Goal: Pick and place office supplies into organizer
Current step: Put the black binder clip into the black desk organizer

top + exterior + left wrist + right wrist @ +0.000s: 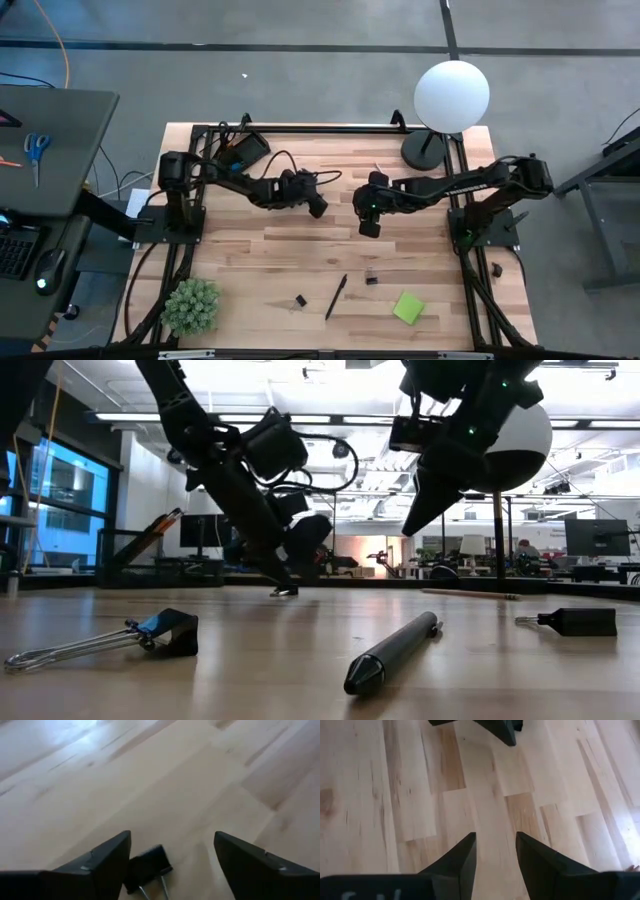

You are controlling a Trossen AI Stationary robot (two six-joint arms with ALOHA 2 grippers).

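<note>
My left gripper [318, 208] [172, 855] is open and slants down to the tabletop near the middle of the table. A small black binder clip [147, 867] [283, 591] lies on the wood between its fingers, close beside one of them. My right gripper [368, 226] [495, 855] hangs open above the table just right of the left one, with nothing between its fingers. The black organizer [247, 150] sits at the far left of the table. A black pen [336, 296], two more binder clips [300, 300] [371, 279] and a green sticky-note pad [408, 307] lie near the front edge. My left gripper stands open on either side of the binder clip, which lies flat on the table. The clip's black body [135, 872] lies right next to one finger [112, 862]; whether they touch, I cannot tell.
A green potted plant [190, 305] stands at the near left corner. A white globe lamp [451, 95] with a round black base [424, 151] stands at the far right. A thin pencil [470, 594] lies toward the far side.
</note>
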